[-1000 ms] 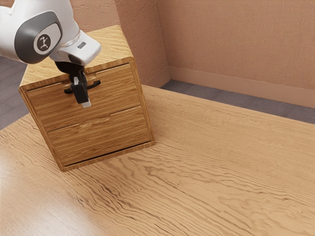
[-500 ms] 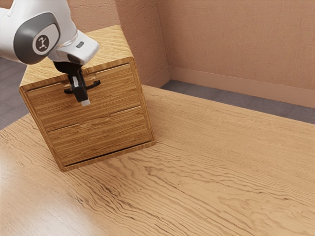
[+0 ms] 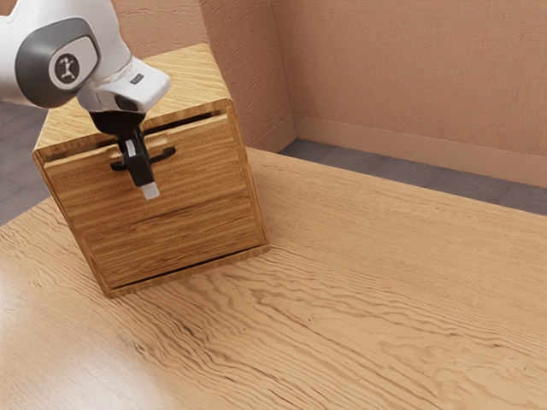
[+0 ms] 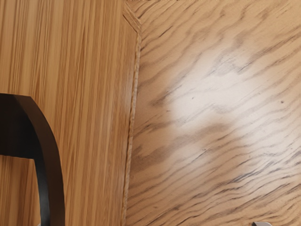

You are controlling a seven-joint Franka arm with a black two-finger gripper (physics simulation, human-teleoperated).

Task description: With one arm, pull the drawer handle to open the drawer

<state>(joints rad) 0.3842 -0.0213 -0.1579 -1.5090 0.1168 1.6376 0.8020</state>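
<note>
Exterior view: the cabinet [image 3: 184,81] stands on the bench [image 3: 359,299], and we place everything else relative to it. The arm [image 3: 60,60] reaches over the cabinet's top and hangs the gripper [image 3: 147,184] down across the cabinet's front face, so that the hand sits across the pull direction, pointing down along the face. The gripper is at the black handle [image 3: 164,153] of the top drawer [image 3: 201,162]; the handle bar crosses it just above the tip. We see the gripper side-on as one dark column, so we cannot tell whether it is clamped on the bar or merely hooked behind it. The top drawer front stands slightly proud of the cabinet's frame, with a dark gap [image 3: 184,121] along its upper edge, so we judge the drawer partly open with most of its travel left. The lower drawer [image 3: 179,243] sits flush in the cabinet. Wrist view: the camera looks down the cabinet's front, with the bench beyond the cabinet's lower edge. The handle [image 4: 46,150], as we read the black curved bar, lies close under the hand. That fits a contact kept low and tight, so the pull goes along the drawer's slide and not across it. Risk: slip off the bar if the pull angles upward.
</note>
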